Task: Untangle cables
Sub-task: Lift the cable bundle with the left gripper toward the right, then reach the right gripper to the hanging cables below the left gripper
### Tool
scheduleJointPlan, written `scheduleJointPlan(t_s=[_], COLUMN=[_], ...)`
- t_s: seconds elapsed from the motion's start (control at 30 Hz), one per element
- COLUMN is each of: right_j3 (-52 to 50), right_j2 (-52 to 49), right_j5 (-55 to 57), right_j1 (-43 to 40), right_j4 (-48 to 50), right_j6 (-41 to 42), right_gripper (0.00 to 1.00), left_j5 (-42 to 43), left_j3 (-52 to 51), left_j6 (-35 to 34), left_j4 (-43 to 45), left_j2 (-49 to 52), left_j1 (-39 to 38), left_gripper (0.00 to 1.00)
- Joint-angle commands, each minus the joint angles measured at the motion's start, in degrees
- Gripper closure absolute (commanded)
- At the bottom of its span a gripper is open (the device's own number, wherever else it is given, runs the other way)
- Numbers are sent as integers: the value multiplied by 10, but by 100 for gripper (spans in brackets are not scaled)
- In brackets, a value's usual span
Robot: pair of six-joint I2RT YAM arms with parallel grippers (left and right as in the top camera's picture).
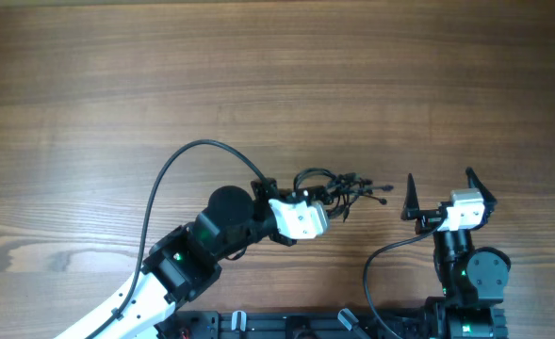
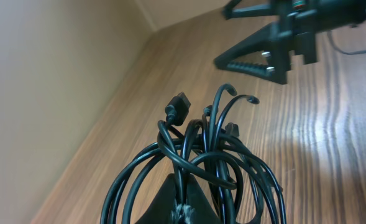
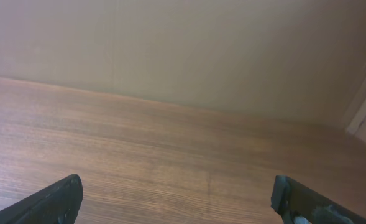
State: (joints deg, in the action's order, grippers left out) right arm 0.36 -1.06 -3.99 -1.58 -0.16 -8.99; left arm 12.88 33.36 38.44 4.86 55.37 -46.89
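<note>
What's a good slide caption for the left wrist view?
Tangled black cables pinched in the left fingers, open right fingers facing them across the wooden table.

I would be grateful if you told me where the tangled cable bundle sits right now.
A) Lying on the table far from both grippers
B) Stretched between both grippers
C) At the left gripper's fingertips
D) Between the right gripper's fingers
C: the cables bunch at the tip of the left gripper and fill its wrist view, while the right gripper stands wide open, empty and apart from them.
</note>
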Motion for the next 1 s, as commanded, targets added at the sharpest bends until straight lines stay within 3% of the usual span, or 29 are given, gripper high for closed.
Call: scheduleJointPlan(t_s=[0.0,0.1,0.3,0.43,0.57,0.8,0.87,0.97], right_j3=[-1,-1,7,59,147,318,340,341], right_j2=[3,3,3,2,-24,-200,-240,-286], right_j5=[5,-32,-107,-180,-202,-376,-413,-481], right_j1=[3,3,3,3,3,3,3,3], right_j4=[2,17,35,29,-41,-62,-41,39], right_j6=[-19,27,436,468,480,521,566,719], right_gripper=[0,0,0,0,0,0,0,0], left_j5=[43,42,26,21,28,56,56,60], left_j3=[4,4,4,4,4,4,4,4], left_j6=[58,66,66,94,94,131,133,134], left_j4=[8,8,7,8,12,79,97,106], left_j2=[-11,-11,-10,-10,-10,-10,-11,-10], left_j1=[-1,-1,-1,-1,-1,-1,-1,-1], left_gripper=[96,96,96,96,96,96,96,96])
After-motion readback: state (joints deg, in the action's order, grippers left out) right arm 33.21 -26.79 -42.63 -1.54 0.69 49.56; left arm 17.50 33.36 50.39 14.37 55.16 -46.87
